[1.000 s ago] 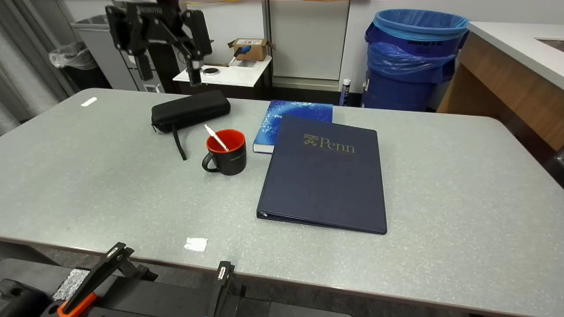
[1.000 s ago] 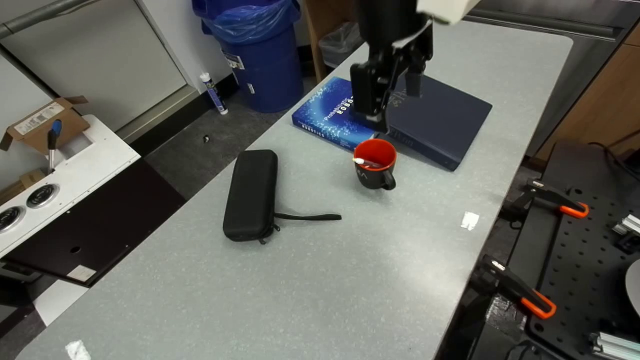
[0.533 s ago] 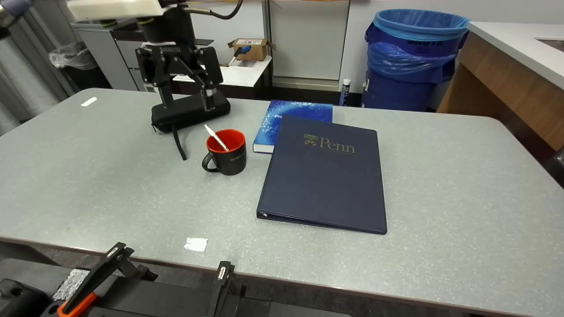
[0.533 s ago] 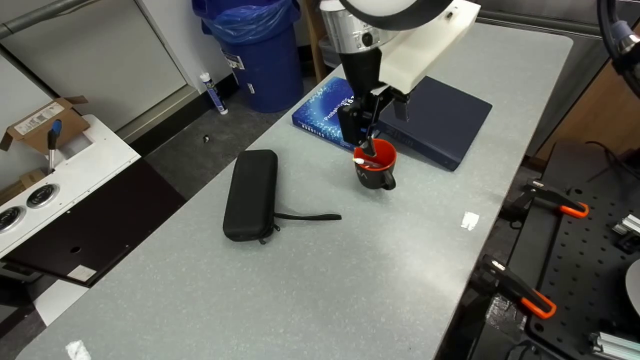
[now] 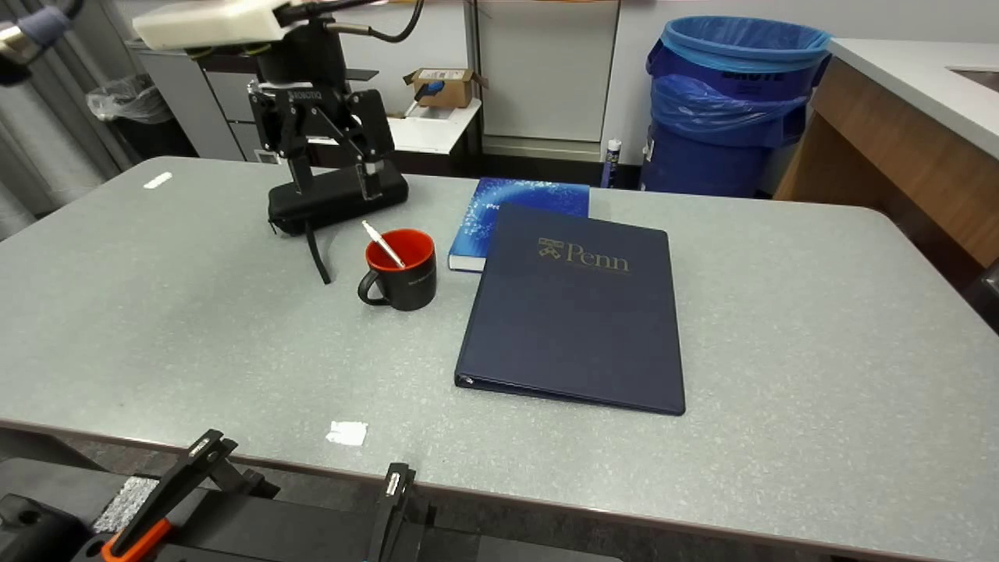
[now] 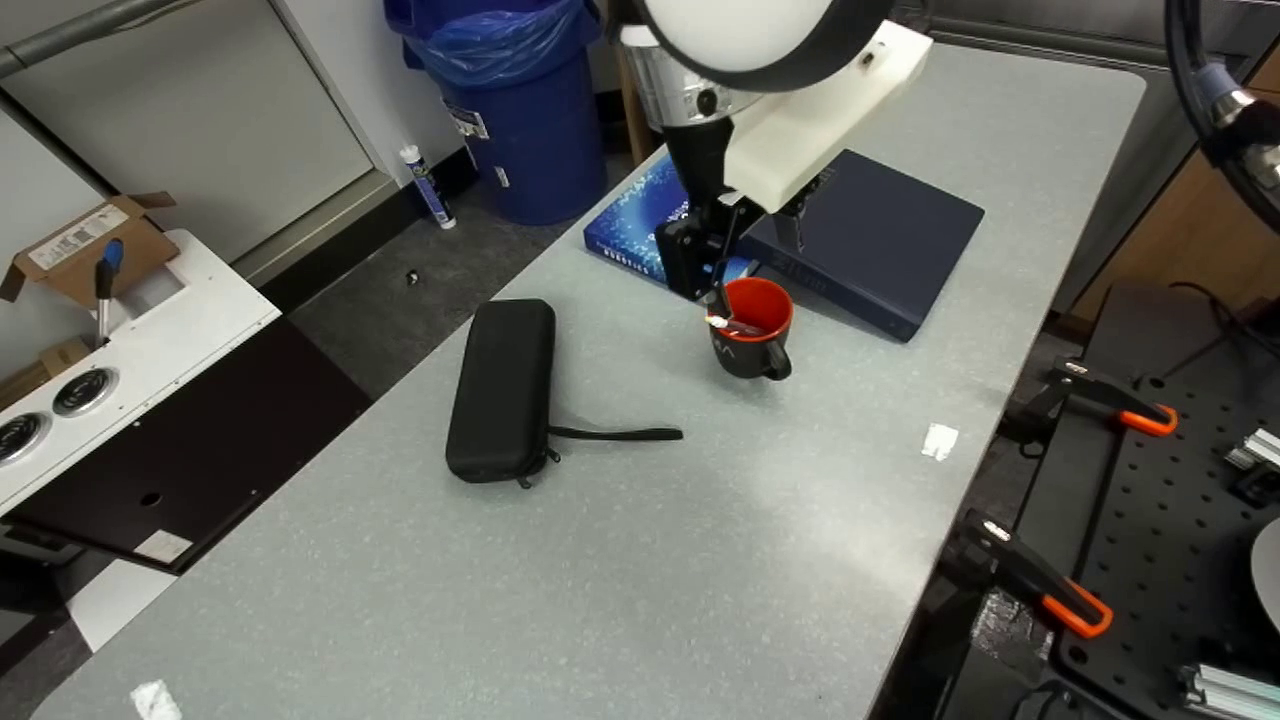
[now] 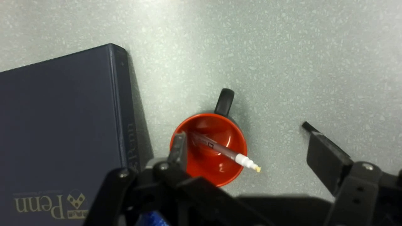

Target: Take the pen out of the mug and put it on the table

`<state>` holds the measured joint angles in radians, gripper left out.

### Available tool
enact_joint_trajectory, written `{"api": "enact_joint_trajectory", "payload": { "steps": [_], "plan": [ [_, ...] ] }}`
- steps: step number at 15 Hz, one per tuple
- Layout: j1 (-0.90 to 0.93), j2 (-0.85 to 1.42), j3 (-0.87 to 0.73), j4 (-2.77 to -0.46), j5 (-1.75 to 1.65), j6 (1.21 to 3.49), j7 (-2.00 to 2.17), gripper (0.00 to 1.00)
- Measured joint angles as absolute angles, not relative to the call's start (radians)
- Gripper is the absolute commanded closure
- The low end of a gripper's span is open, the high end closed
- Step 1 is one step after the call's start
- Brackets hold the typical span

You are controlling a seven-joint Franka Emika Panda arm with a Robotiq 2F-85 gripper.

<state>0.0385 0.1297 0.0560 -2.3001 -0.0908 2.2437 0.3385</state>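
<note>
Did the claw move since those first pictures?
Yes: in an exterior view, the claw has dropped lower and shifted rightward across the picture, closer to the mug, which stayed put.

Remotely, I am seeing glare whitening a patch of counter (image 6: 850,550) in an exterior view; in the wrist view, a binder (image 7: 59,119) is casting shadow, the pincer (image 7: 246,144) looking partly blurred.

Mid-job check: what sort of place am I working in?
Most likely a robotics lab: there is a blue book with ROBOTICS on its spine, a perforated black plate and two orange-handled clamps.
</note>
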Motion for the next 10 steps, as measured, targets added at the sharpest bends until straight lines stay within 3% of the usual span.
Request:
{"api": "enact_joint_trajectory", "payload": {
  "steps": [10],
  "plan": [
    [0.145, 0.406, -0.018, -2.079, -0.195, 2.246, 0.656, 0.0]
  ]
}}
